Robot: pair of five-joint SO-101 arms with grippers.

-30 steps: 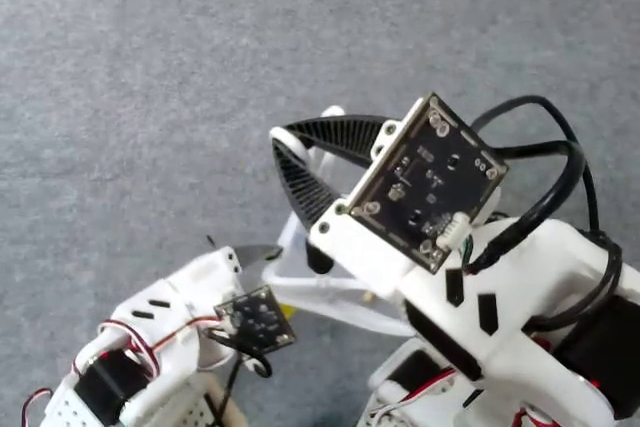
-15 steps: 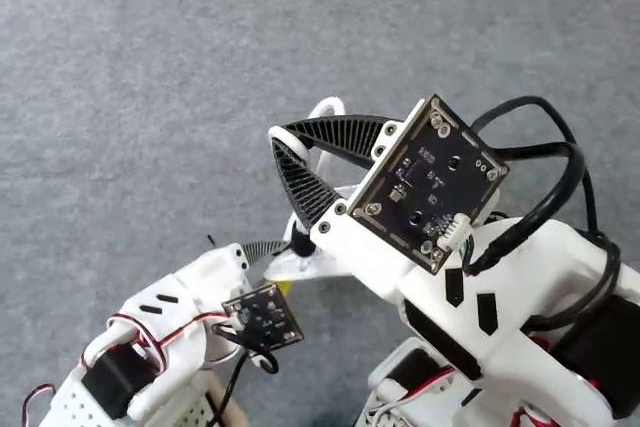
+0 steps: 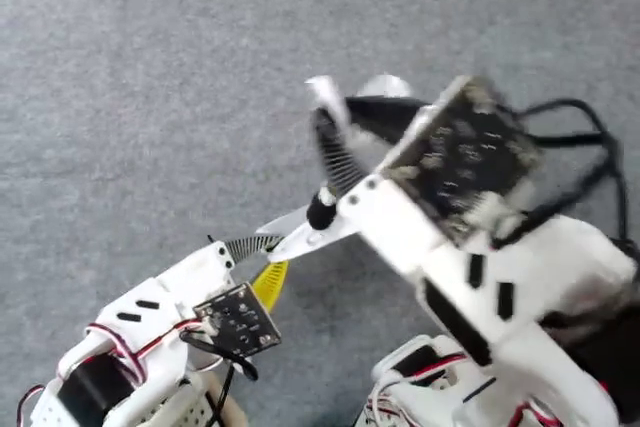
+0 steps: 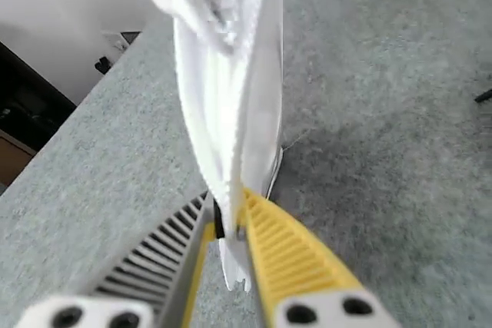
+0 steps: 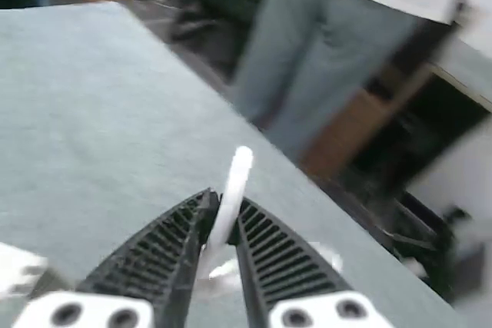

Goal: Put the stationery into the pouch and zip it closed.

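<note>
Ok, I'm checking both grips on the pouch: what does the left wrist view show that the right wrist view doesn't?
Left wrist view: the left tool, yellow and grey, shut on the white pouch right at its zip line, with the pouch stretching away from it over the table.
Right wrist view: the right tool, all black, shut on a narrow white tab; I cannot tell whether this is the zip pull.
Both: a tool clamped on white material, with the grey table beneath.
</note>
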